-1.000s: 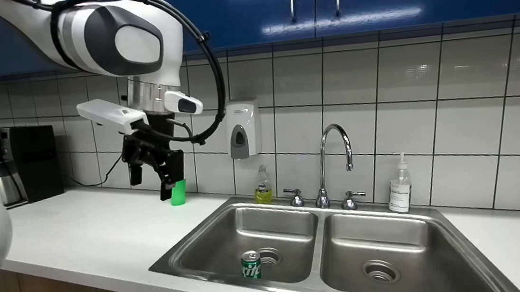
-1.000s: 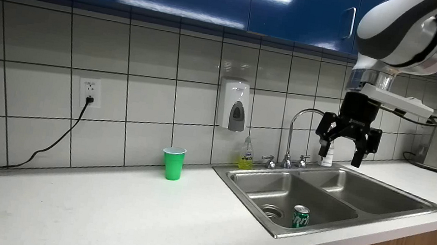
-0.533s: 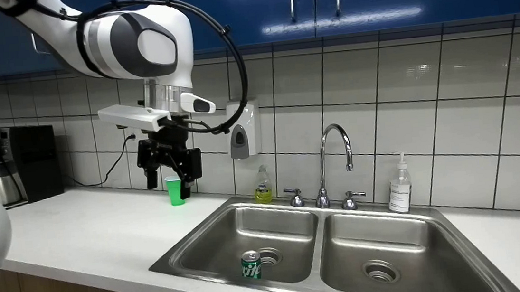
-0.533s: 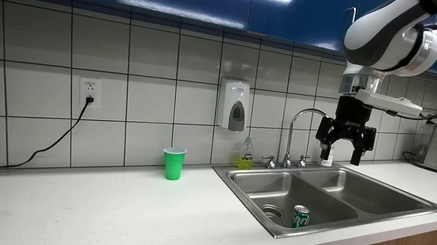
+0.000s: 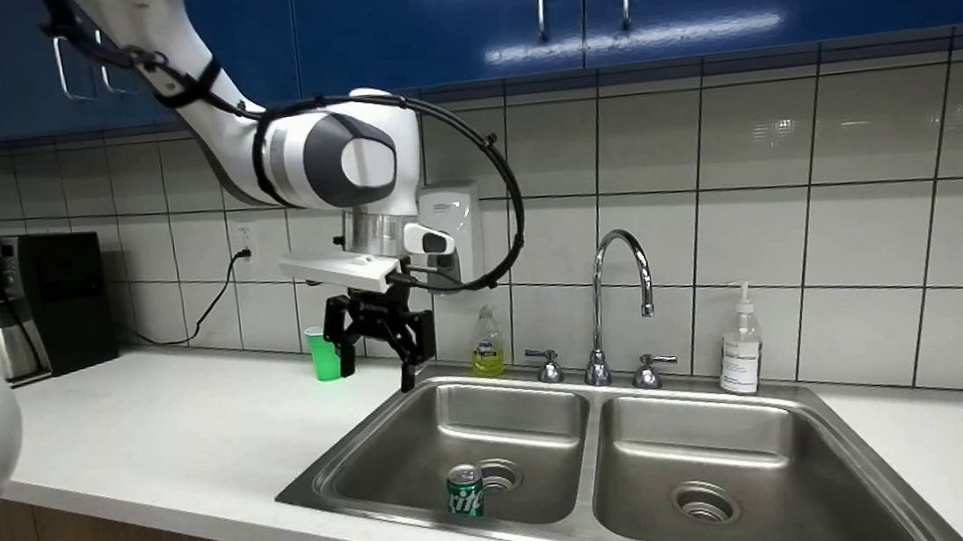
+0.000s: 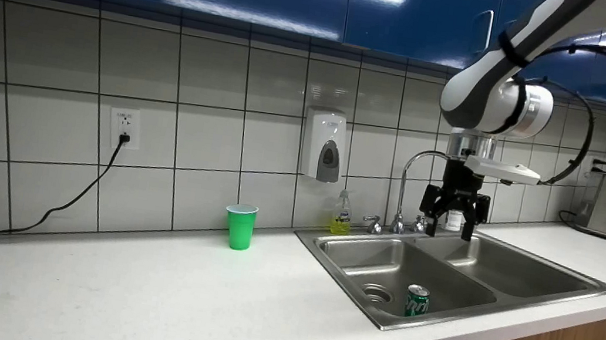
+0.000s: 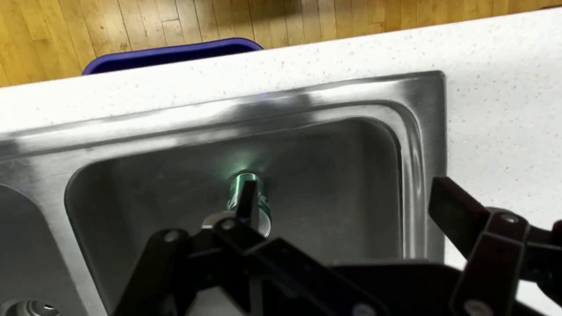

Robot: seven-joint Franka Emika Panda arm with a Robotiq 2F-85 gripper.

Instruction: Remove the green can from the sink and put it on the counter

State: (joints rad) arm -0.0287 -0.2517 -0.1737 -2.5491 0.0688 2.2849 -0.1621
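The green can point(image 5: 466, 495) stands upright in a basin of the steel sink point(image 5: 591, 472), beside the drain; it also shows there point(image 6: 416, 306). The white counter point(image 5: 177, 415) runs beside the sink. My gripper point(image 5: 379, 379) is open and empty, well above the can and near the sink's back edge; it also shows in an exterior view point(image 6: 448, 236). In the wrist view, my gripper's point(image 7: 344, 191) fingers are wide apart. One finger covers part of the can point(image 7: 235, 193), and the other overlaps the sink's side rim.
A light-green cup point(image 5: 325, 356) stands on the counter by the tiles. A faucet point(image 5: 599, 312), a yellow soap bottle point(image 5: 487, 349) and a pump bottle point(image 5: 740, 347) line the sink's back. A soap dispenser point(image 6: 323, 144) hangs on the wall.
The arm has moved down and toward the sink, bringing the open gripper lower over its back edge. The can has not moved.
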